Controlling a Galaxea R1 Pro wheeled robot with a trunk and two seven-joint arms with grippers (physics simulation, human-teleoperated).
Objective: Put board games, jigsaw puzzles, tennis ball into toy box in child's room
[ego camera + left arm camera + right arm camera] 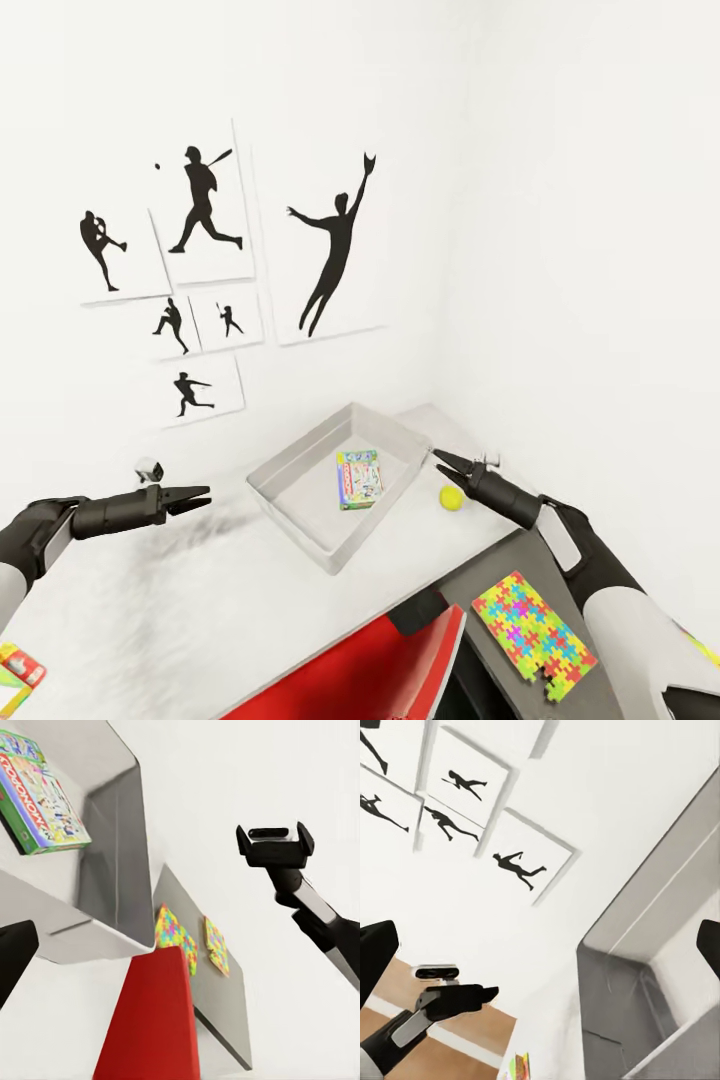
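Note:
The light grey toy box stands on the white table near the wall corner. One white-green board game lies flat inside it, also seen as the board game in the left wrist view. The tennis ball rests on the table just right of the box. My right gripper hovers open above the ball, beside the box's right rim. My left gripper floats open left of the box, holding nothing. A jigsaw puzzle lies on the dark grey section; a second jigsaw puzzle lies beside it.
A red chair is tucked under the table's front edge. Another colourful game box pokes in at the table's lower left. Black silhouette pictures hang on the white wall behind. The toy box wall looms close in the right wrist view.

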